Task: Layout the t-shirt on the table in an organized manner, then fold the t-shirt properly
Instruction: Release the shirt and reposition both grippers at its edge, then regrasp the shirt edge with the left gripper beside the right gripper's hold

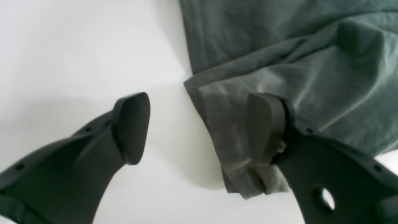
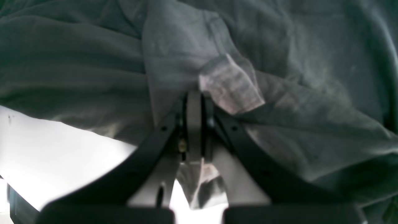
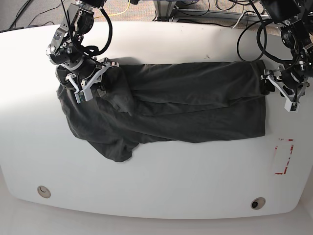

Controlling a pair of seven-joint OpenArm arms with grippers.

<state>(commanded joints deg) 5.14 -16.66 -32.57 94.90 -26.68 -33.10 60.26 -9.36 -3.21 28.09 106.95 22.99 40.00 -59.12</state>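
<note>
my right gripper (image 2: pixel 194 124) has its jaws pinched tight on a fold of the t-shirt (image 3: pixel 166 107); in the right wrist view the two fingers meet with cloth bunched up ahead of them and a tag of fabric hanging out behind. all around those jaws the shirt is heaped in soft wrinkles, with white tabletop (image 3: pixel 156 181) showing off to one side.

my left gripper (image 1: pixel 199 127) has its jaws spread wide and holds nothing. one finger pad (image 1: pixel 132 127) sits over bare tabletop, the other pad (image 1: pixel 266 127) sits over the cloth, so the shirt's hemmed edge runs through the gap between them. whether the pad over the cloth actually touches it i cannot tell.

moving outward in the base view, the shirt lies stretched between my two grippers, its long axis running straight from one to the other. the end by the left jaws is a fairly straight edge; the end by the right jaws is crumpled, with a loose lobe trailing toward the near side of the tabletop. beyond the left jaws, toward the near edge, is the red dashed rectangle (image 3: pixel 283 156), apart from the shirt. two grommet holes (image 3: pixel 43 191) sit along the near edge.
</note>
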